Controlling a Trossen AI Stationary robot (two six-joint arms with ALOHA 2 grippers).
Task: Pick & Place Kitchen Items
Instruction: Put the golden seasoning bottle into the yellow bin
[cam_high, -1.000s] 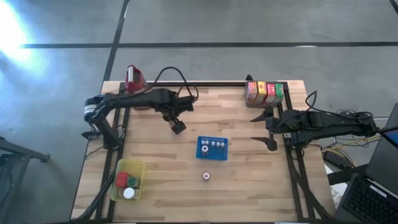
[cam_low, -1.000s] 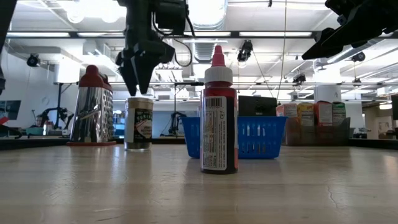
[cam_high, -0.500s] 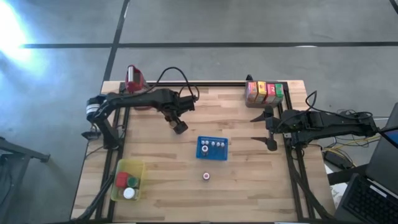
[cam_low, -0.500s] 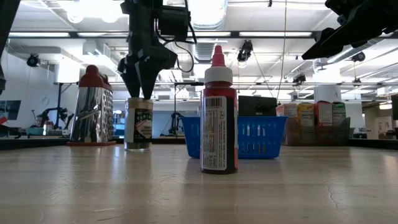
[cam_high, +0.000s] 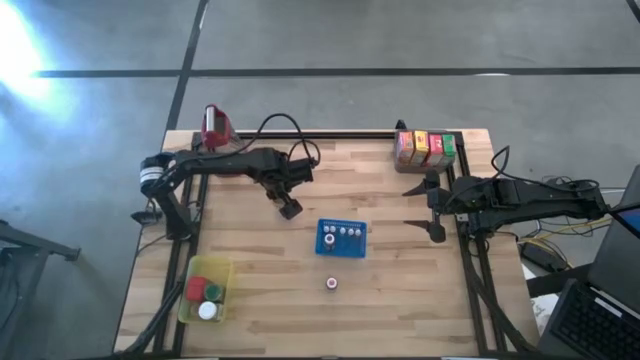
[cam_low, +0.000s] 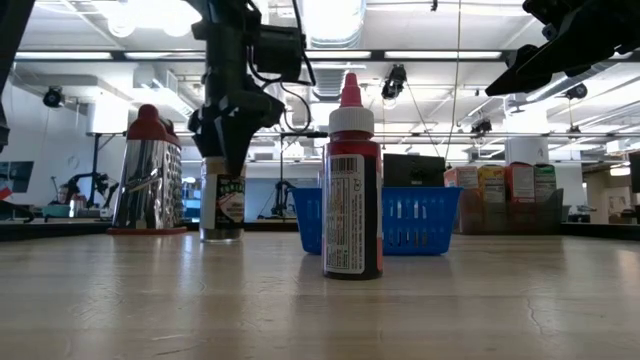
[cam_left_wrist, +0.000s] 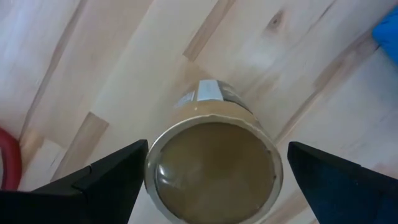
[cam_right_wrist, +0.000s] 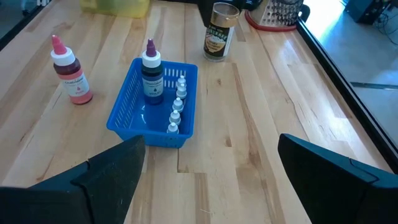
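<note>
A small jar with a gold lid and a dark label stands upright on the wooden table, left of the middle. My left gripper points straight down over it, open. Its two fingers stand on either side of the jar's top; I cannot tell whether they touch it. In the high view the gripper hides the jar. My right gripper waits open at the table's right side, above the wood, with nothing between its fingers.
A blue tray of small bottles sits mid-table. A red bottle stands nearer the front edge. A metal grater is at the far left, a yellow bin of lids at the near left, and cartons at the far right.
My left gripper has come down over the jar, staying open and pointing down. Its fingertips were above the lid a second ago and now reach past the lid on both sides. The jar has not moved.
</note>
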